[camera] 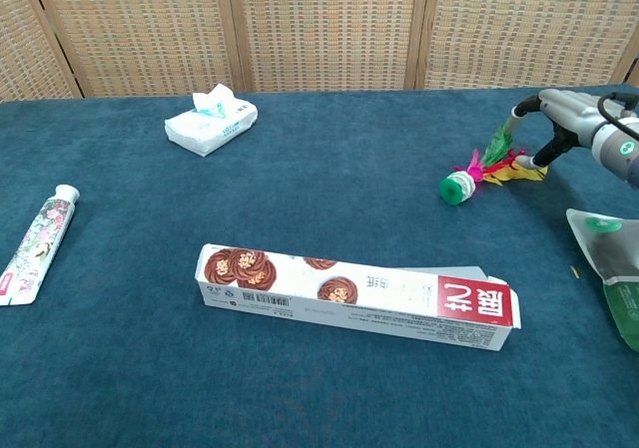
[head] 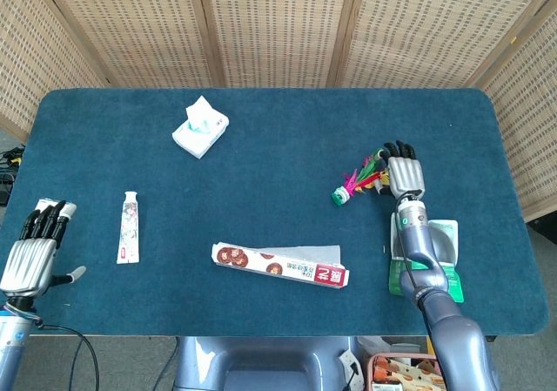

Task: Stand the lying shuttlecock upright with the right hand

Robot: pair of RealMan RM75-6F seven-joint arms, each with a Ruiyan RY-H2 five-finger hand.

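The shuttlecock [head: 356,185] lies on its side on the counter [head: 287,147], the right hand [head: 404,176] curled over its feathers, seemingly pinching them, the left hand [head: 33,250] empty, fingers straight.

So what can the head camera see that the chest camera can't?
Only the head view shows the left hand at the table's near-left edge, holding nothing, plus the whole table. Only the chest view shows from the side that the right hand's fingers arch over the feathers. Both show the right hand, the lying shuttlecock, the tissue pack, the toothpaste tube, the long box and the green pouch.
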